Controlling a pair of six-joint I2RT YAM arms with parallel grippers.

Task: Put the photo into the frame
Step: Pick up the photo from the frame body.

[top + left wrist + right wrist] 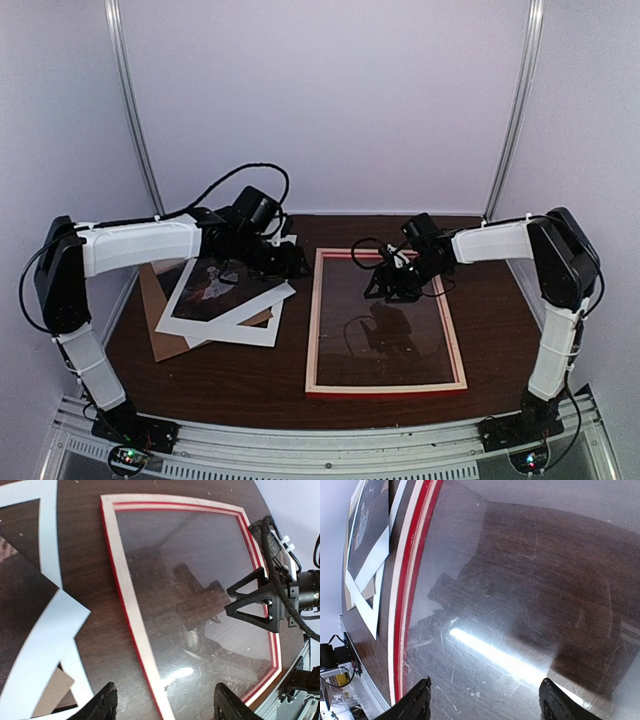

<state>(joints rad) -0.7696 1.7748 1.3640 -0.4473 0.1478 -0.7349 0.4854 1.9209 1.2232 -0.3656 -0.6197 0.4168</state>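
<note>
At the top view's left, the photo (207, 284) lies stacked with mat (250, 303) and board (160, 325), beside the frame (312, 330). Left pincer (167, 702) and right pincer (485, 702) both gape wide, empty; the left might snag the mat too, the right scrape the glass (385, 330).

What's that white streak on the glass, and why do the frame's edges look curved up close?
Right wrist view: the streak is light glaring off the frame's scratched glass. Left wrist view: a smaller glare spot; the wide lens bows the edges. Top external view: edges straight, glass mirrors the right gripper.
</note>
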